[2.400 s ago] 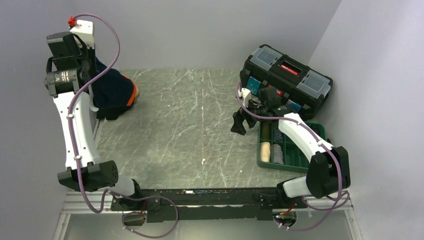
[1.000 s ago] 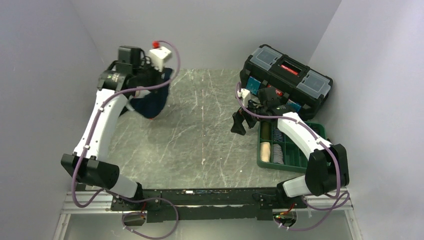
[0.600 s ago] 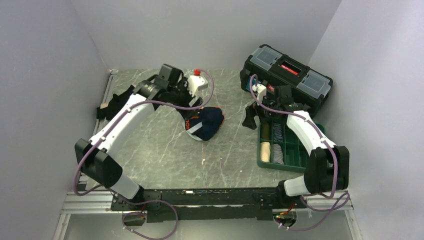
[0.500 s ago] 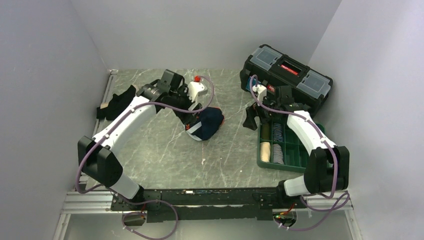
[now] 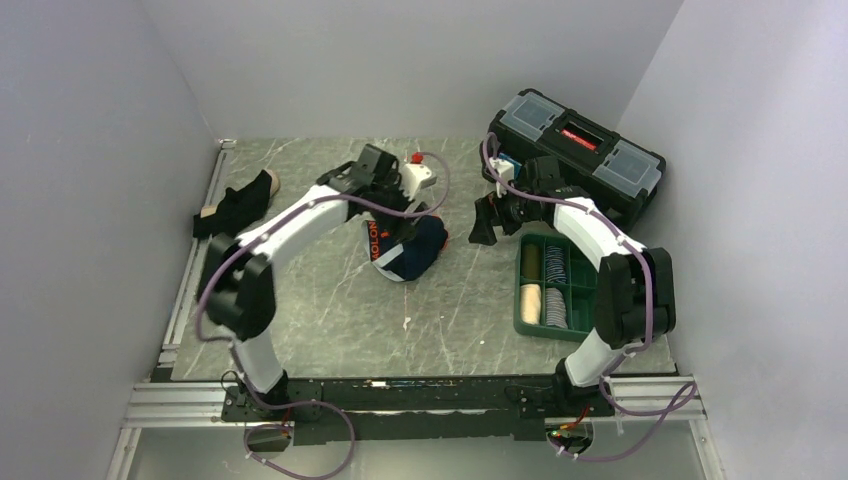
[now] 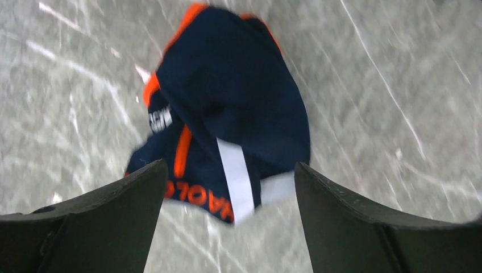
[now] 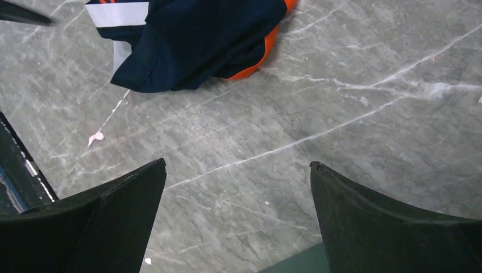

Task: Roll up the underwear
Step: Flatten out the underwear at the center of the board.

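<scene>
Hovering over rolled underwear [image 5: 556, 292], green tray [image 5: 566, 334], toolbox [image 5: 577, 150] closed

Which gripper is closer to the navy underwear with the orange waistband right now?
Left. The left gripper hangs directly over the navy underwear, fingers spread. The right gripper sits apart to its right, near the toolbox, over bare table.

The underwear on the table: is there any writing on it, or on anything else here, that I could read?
"OLO": orange letters on the waistband of the navy underwear; the letters next to them are blurred and partly folded away.
White tag on the same garment: dark print, too blurred to read.
Red strip on the black toolbox: any print is too small to read.
</scene>
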Controlling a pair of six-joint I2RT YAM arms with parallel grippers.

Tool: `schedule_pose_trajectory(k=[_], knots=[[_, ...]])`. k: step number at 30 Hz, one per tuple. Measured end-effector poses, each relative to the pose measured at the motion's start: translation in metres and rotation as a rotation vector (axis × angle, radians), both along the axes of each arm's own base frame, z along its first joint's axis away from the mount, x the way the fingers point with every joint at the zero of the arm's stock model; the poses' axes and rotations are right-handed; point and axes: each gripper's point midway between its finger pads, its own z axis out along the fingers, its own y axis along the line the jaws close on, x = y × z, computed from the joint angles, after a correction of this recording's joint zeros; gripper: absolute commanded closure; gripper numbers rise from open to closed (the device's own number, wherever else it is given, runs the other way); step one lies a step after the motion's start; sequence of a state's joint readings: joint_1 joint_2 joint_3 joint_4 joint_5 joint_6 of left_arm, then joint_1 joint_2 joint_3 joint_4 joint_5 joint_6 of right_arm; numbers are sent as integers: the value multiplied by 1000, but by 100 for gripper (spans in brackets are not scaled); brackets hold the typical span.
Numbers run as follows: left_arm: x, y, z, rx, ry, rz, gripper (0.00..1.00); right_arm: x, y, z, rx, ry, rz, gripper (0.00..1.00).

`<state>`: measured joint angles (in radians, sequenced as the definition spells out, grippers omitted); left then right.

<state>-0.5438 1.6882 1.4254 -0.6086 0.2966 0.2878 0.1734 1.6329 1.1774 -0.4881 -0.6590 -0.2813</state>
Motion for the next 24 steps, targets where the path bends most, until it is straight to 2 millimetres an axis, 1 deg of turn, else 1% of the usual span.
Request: schedule_pose_trajectory(k=[3, 6, 8, 9, 12, 14, 15, 16, 19, 21, 22, 24], knots=[[35, -26, -25, 20, 21, 18, 21, 1, 0, -1, 6, 11, -12, 1], [57, -40, -55, 43, 60, 23, 28, 1, -1, -1, 4, 14, -19, 1], [60, -43, -75, 61, 97, 22, 35, 1, -1, -1, 4, 15, -21, 1], [57, -42, -85, 73, 124, 19, 40, 0, -2, -2, 3, 17, -23, 1], [47, -40, -98, 85, 180, 13, 62, -2, -9, -4, -1, 21, -39, 0], [41, -41, -100, 78, 201, 4, 79, -2, -14, -3, -4, 18, -53, 0], [39, -42, -101, 75, 207, -3, 92, -1, -16, -2, -5, 15, -60, 0], [36, -42, -101, 75, 217, -14, 100, -1, -18, -2, -5, 14, -64, 0], [32, -42, -100, 77, 231, -30, 100, -3, -22, -5, -5, 21, -76, 0], [33, -42, -93, 82, 227, -35, 100, -4, -24, -8, -7, 30, -80, 0], [35, -42, -87, 83, 220, -37, 100, -5, -25, -9, -8, 34, -81, 0], [45, -45, -64, 81, 178, -45, 100, -6, -25, -10, -8, 37, -81, 0]])
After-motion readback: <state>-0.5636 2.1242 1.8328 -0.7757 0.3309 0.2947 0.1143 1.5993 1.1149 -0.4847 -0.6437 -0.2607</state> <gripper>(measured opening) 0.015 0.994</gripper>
